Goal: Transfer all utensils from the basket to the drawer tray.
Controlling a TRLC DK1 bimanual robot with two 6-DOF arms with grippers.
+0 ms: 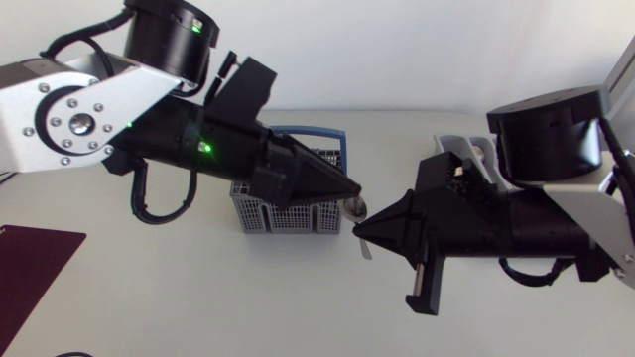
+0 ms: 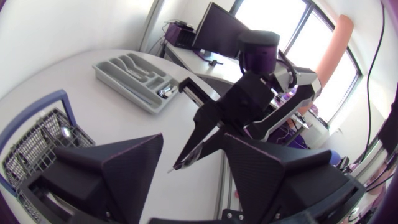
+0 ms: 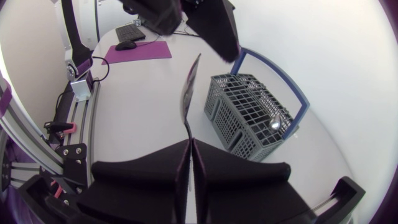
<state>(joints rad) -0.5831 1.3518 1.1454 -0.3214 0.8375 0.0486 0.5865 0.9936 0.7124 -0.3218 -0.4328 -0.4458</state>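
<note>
R gripper [image 3: 191, 142] clamps utensil [image 3: 188, 93] — L gripper [image 2: 193, 137] spread, by basket [image 3: 244, 124].

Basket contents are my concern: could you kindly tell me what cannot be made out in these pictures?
Basket: in the head view the left arm covers most compartments; only one spoon shows, in the wrist views.
Drawer tray: the right arm hides most of it in the head view; in the left wrist view its contents are too small.
Utensil in the right pincer: edge-on in the right wrist view, but the head view shows a spoon.
</note>
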